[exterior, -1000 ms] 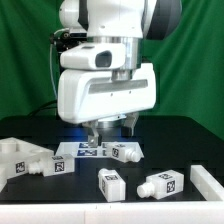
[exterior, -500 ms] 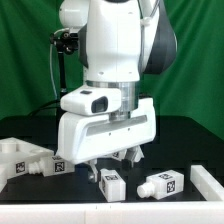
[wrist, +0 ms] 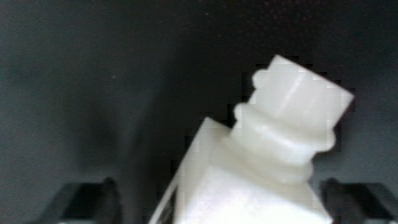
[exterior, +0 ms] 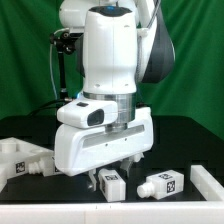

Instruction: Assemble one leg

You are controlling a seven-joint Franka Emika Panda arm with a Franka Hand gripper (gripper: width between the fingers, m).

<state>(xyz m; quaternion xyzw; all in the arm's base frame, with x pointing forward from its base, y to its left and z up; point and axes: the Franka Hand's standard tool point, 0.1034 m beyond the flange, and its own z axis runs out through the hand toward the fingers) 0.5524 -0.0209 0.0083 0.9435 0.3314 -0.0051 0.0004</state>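
A leg, a short white post with square tags, lies on the black table near the front. My gripper hangs right over it, a dark finger on each side. In the wrist view the leg fills the middle, with its stepped screw end pointing away. The gripper is open, and its fingers stand apart from the leg on both sides. A second leg lies to the exterior view's right. A third leg at the left is partly hidden behind the hand.
A larger white part lies at the exterior view's left edge and another white piece at the right edge. The hand's big white body hides the table behind it. A green curtain backs the scene.
The hand has come almost straight down, from high above the front leg to low over it. The jaws now straddle that leg. The legs have not moved.
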